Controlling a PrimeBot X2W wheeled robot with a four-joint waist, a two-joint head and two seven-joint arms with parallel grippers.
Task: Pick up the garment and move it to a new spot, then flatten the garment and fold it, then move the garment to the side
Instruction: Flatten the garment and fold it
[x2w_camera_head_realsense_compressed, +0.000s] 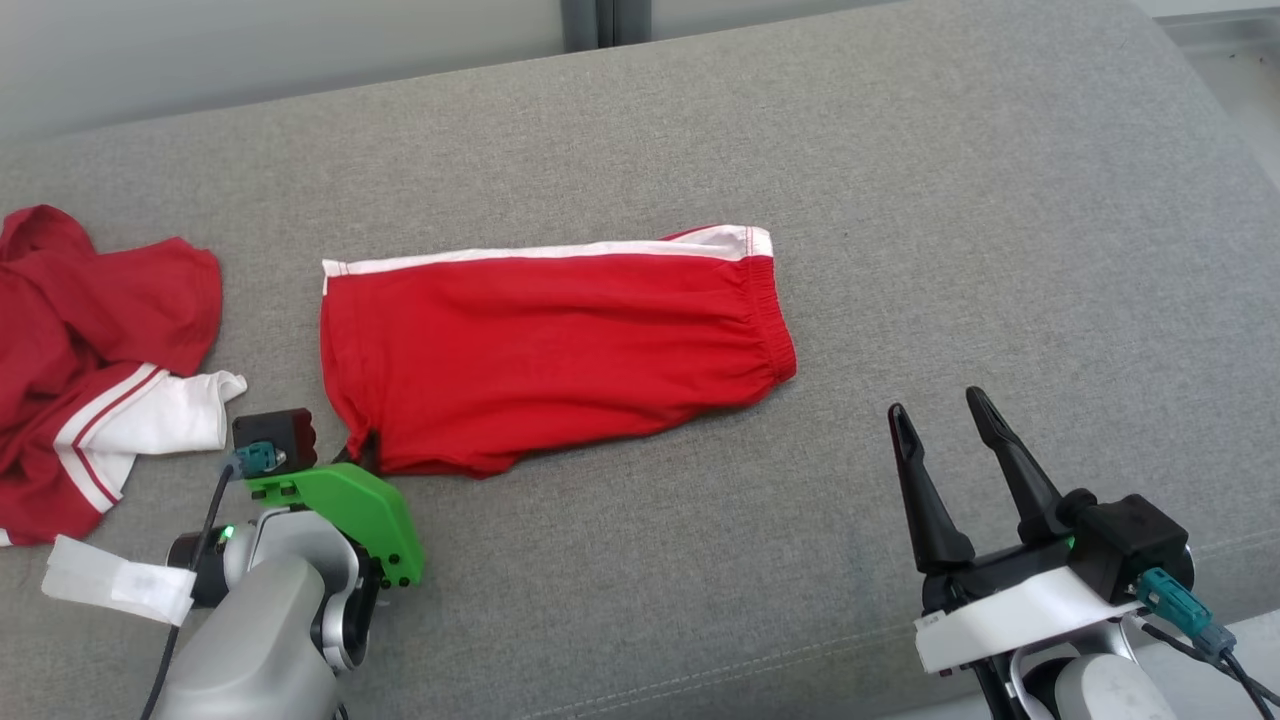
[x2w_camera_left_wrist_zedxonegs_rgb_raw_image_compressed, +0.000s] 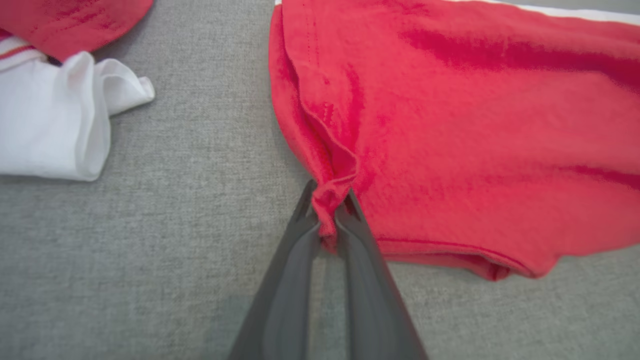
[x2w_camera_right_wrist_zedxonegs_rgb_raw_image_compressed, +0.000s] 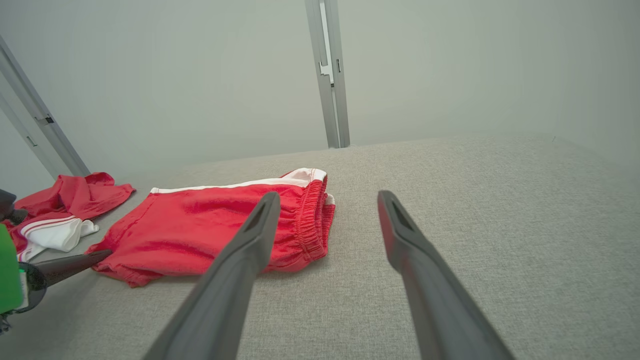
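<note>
Now my left gripper (x2w_camera_left_wrist_zedxonegs_rgb_raw_image_compressed: 327, 210) is clamped on the red cloth shorts (x2w_camera_head_realsense_compressed: 550, 350). Its two dark fingers are pressed together on a pinch of fabric at the near-left corner of the hem, and the cloth bunches up between them.

The shorts lie spread on the grey woven fabric cushion (x2w_camera_head_realsense_compressed: 900, 200), roughly midway between its left and right edges. Their long axis runs across me, with the hem end to my left, the gathered elastic waistband (x2w_camera_head_realsense_compressed: 770, 310) to my right, and the white side stripe (x2w_camera_head_realsense_compressed: 540, 255) along the far side.

My right gripper (x2w_camera_head_realsense_compressed: 935, 403) hovers above the cushion towards its near-right corner, fingers apart and holding nothing. The waistband lies ahead of it and to its left, near but not touching, so the right arm is clearly the closer one to that end.

I judge the coming move turns on this: my left gripper is about to open and let go of the hem corner.

A crumpled red and white garment (x2w_camera_head_realsense_compressed: 90, 330) sits at the cushion's left edge, near my left gripper and apart from the shorts.
</note>
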